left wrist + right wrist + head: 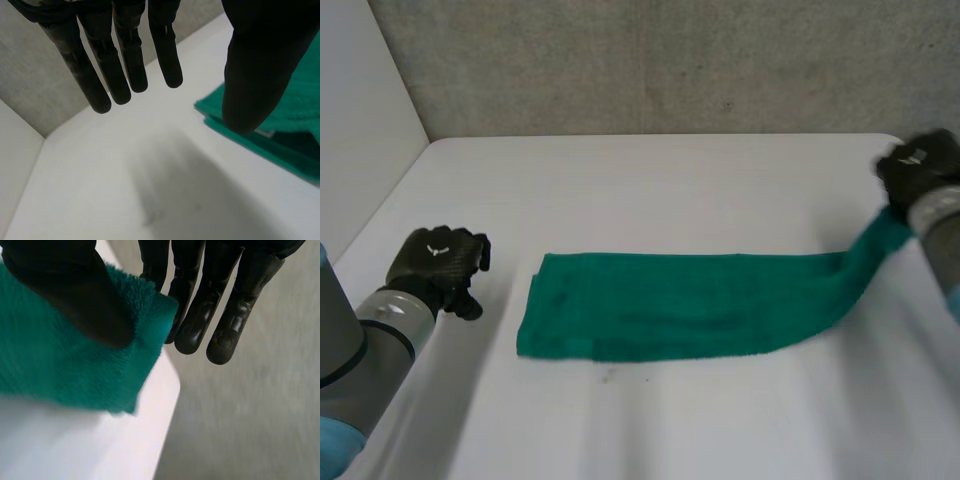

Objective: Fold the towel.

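The right hand [918,168] pinched one short end of the green towel [680,318] between thumb and fingers and held it raised over the table [650,190]. From there the towel ran lengthwise toward the left hand [440,258]. That hand was open and empty, near the towel's other end, which lay flat.

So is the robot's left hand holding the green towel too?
No, the left hand is open with straight fingers, apart from the towel, while the right hand pinches its far end.
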